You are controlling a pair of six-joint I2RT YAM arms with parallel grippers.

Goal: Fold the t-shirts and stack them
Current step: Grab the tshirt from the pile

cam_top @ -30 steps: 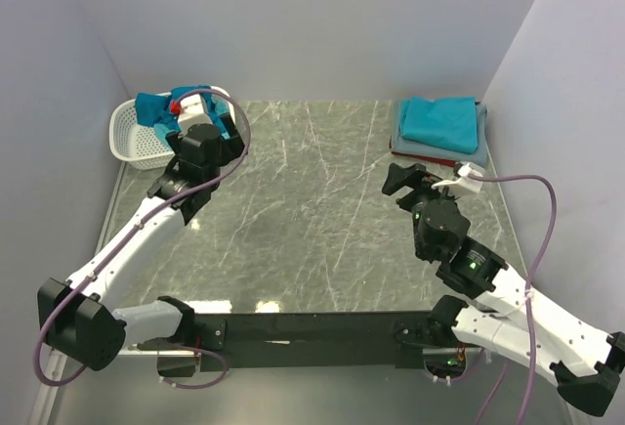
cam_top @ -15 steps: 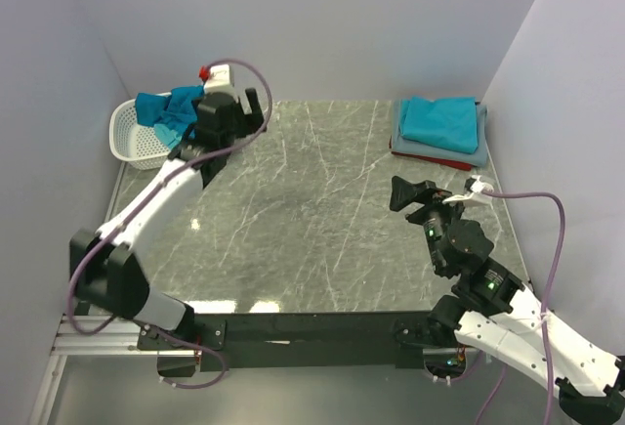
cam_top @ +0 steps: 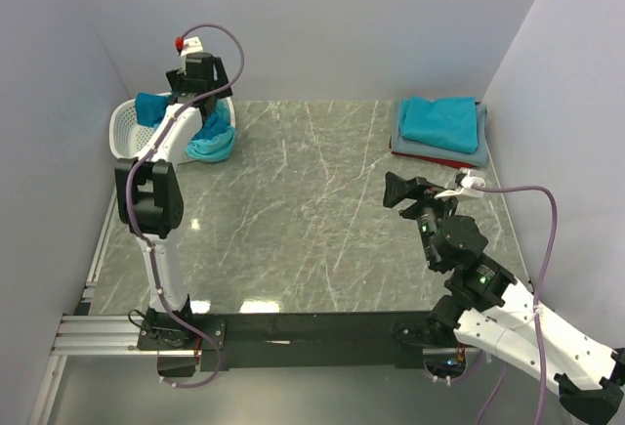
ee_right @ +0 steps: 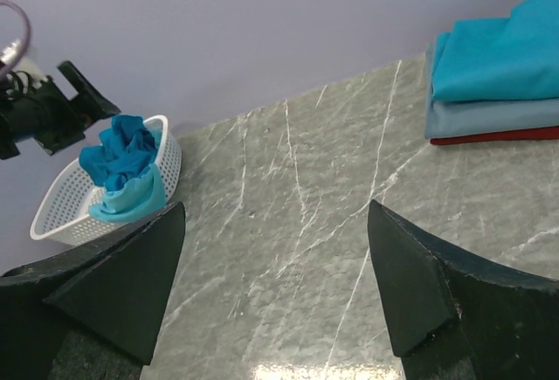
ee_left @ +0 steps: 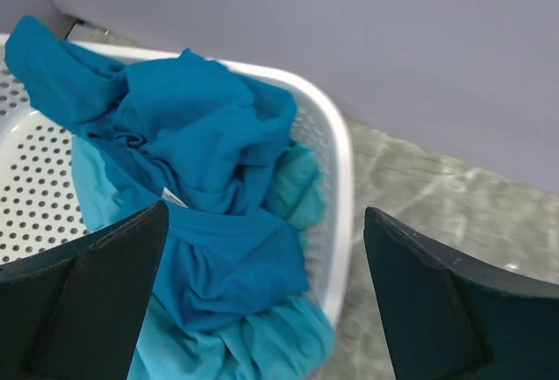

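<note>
Crumpled t-shirts lie in a white lattice basket [cam_top: 127,142] at the far left. A blue shirt [ee_left: 205,135] is on top, and a turquoise shirt [cam_top: 211,142] spills over the basket's right rim [ee_left: 339,179]. My left gripper [cam_top: 202,91] hangs open and empty above this pile, with the blue shirt showing between its fingers [ee_left: 96,301]. A folded stack [cam_top: 439,124] sits at the far right, with teal on top, then grey, then red at the bottom. My right gripper [cam_top: 395,191] is open and empty above the marble table, right of centre, short of the stack.
Lilac walls close the table at the back and on both sides. The basket stands in the far left corner, close to the walls. The right wrist view takes in the basket [ee_right: 61,210], the left gripper [ee_right: 52,114] and the stack [ee_right: 498,70].
My left arm has swung down and back, from beside the basket to above it. The turquoise shirt now hangs over the basket's right rim. My right gripper has shifted slightly.
</note>
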